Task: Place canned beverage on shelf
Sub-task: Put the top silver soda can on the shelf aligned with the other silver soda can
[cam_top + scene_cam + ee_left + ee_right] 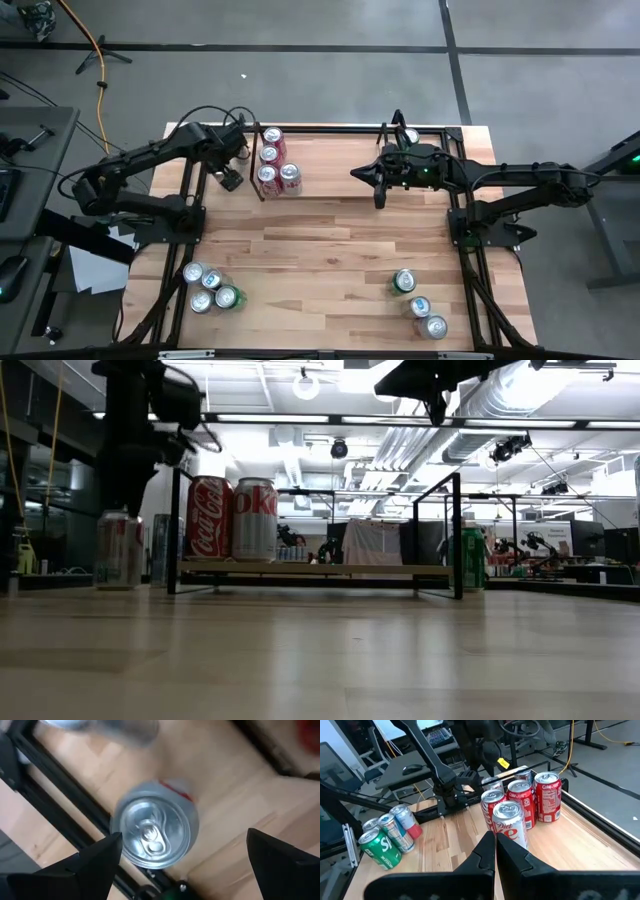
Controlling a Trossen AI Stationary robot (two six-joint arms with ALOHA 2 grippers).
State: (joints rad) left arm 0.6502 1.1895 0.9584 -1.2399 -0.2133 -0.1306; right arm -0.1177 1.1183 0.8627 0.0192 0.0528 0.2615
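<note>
My left gripper [229, 180] hovers wide open beside the shelf [262, 196], above a silver can [154, 831] standing just outside it. My right gripper [378, 196], jaws closed and empty, hangs over the shelf's right end.

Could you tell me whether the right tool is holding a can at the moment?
No, the right tool is shut and empty, its fingers pressed together short of the Diet Coke can.
</note>
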